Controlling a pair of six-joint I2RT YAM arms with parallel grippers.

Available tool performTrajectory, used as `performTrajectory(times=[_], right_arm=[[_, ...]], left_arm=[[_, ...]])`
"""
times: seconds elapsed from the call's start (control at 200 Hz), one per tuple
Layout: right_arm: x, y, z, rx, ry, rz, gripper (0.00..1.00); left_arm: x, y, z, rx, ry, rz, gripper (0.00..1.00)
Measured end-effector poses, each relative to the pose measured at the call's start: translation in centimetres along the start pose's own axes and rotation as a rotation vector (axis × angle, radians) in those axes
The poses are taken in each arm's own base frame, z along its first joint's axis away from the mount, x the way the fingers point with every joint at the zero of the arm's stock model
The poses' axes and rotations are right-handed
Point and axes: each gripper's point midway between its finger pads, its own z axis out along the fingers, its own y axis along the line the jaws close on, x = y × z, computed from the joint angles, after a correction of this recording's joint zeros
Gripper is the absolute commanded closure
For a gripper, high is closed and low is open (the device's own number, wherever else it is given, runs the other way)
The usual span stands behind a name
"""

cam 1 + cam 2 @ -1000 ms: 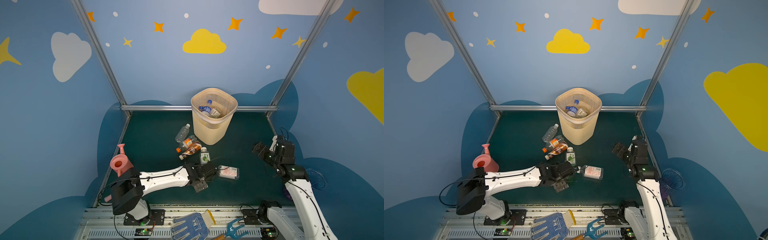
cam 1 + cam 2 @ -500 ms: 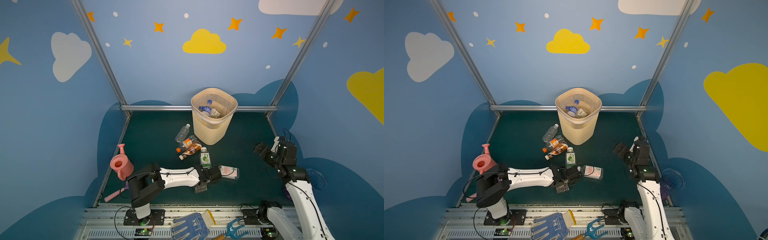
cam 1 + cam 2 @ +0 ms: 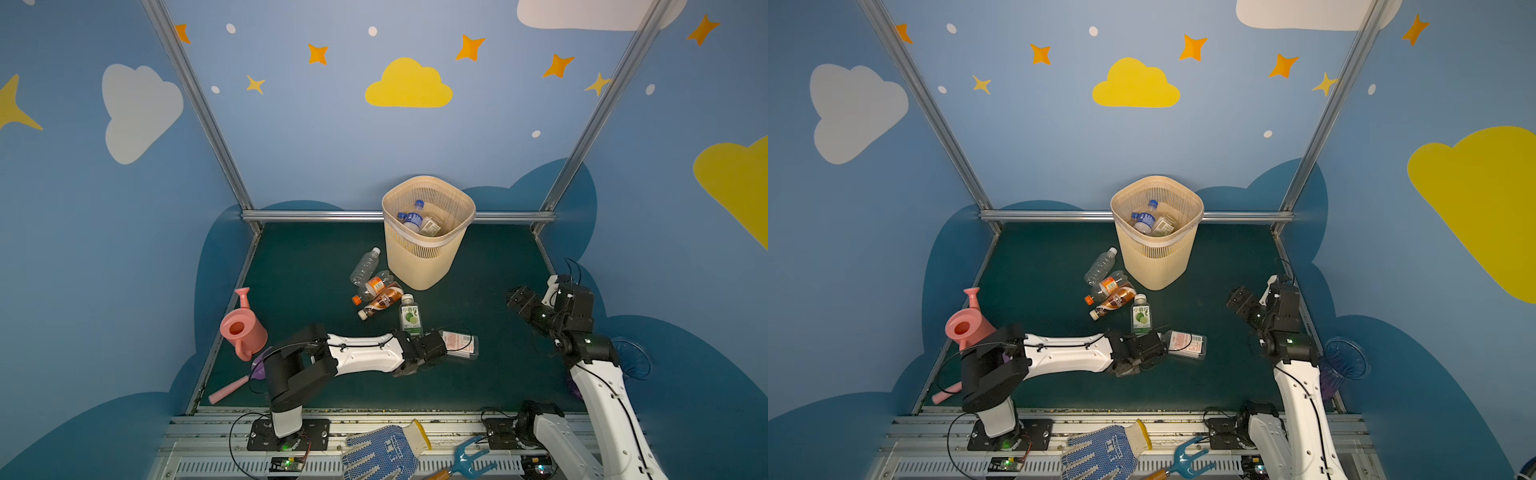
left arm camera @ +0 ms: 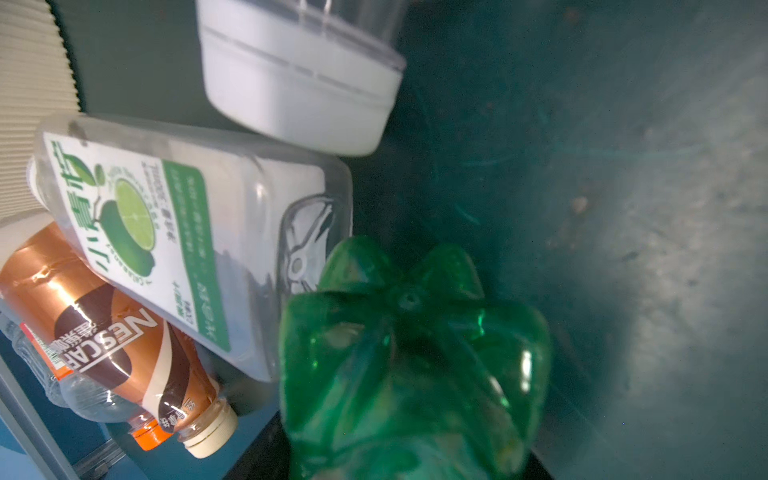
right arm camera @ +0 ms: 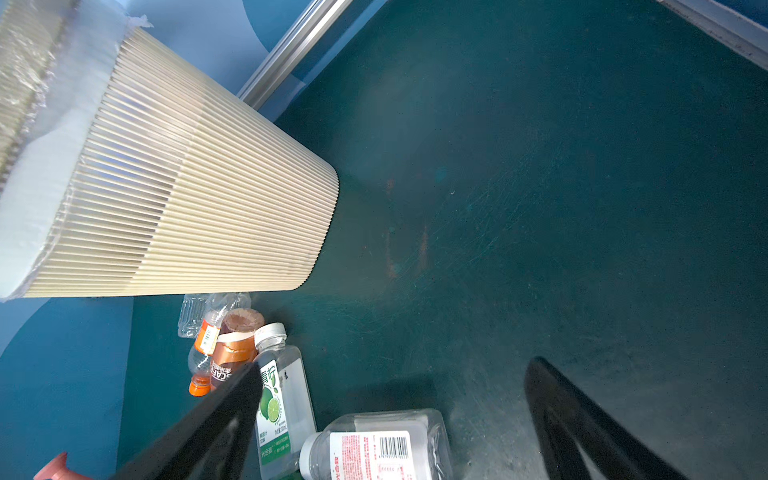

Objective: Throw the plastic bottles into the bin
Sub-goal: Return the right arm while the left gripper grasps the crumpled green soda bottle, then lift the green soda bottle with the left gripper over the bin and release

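Reaching low, left gripper meets a translucent green plastic bottle — grip unclear — while right gripper gapes empty.

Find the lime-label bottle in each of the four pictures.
In a top view: lime-label bottle lies near the bin, cap toward it.
In a top view: same spot.
Left wrist: lime-label bottle between brown bottle and green bottle.
Right wrist: lime-label bottle beside the brown bottle.
Shared landmark: the brown bottle.
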Motion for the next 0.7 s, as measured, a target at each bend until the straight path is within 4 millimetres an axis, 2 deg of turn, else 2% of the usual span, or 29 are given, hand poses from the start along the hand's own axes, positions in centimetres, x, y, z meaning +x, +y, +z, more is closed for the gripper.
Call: performTrajectory(times=[0.115,0.21,0.29,0.385,0.451,0.541,0.631,0.701], right_arm=[[0.0,0.0,0.0,-0.002,0.000,0.002,0.02],[0.0,0.0,0.0,-0.004,0.002,0.002,0.02],[0.1,0.0,0.2,-0.008,0.004,0.003,0.02],[0.2,0.0,0.5,-0.013,0.007,0.007,0.02],[0.4,-0.1,0.7,-0.014,0.016,0.013,0.02],[0.5,0.0,1.0,-0.024,0.027,0.018,0.02],[0.5,0.2,1.2,-0.037,0.031,0.018,0.02],[0.5,0.5,1.2,-0.050,0.033,0.016,0.02]], left_arm=[[0.6,-0.1,-0.7,0.016,-0.016,-0.017,0.46],[0.3,0.9,-2.5,0.012,-0.071,-0.060,0.47],[-0.2,2.9,-5.0,-0.015,-0.151,-0.117,0.48],[-0.6,6.7,-8.9,-0.079,-0.267,-0.212,0.50],[-0.7,10.8,-12.5,-0.147,-0.369,-0.303,0.54],[-0.4,18.0,-19.1,-0.278,-0.563,-0.475,0.55],[1.6,25.4,-27.7,-0.429,-0.822,-0.662,0.54],[4.0,29.8,-34.4,-0.540,-1.012,-0.773,0.54]])
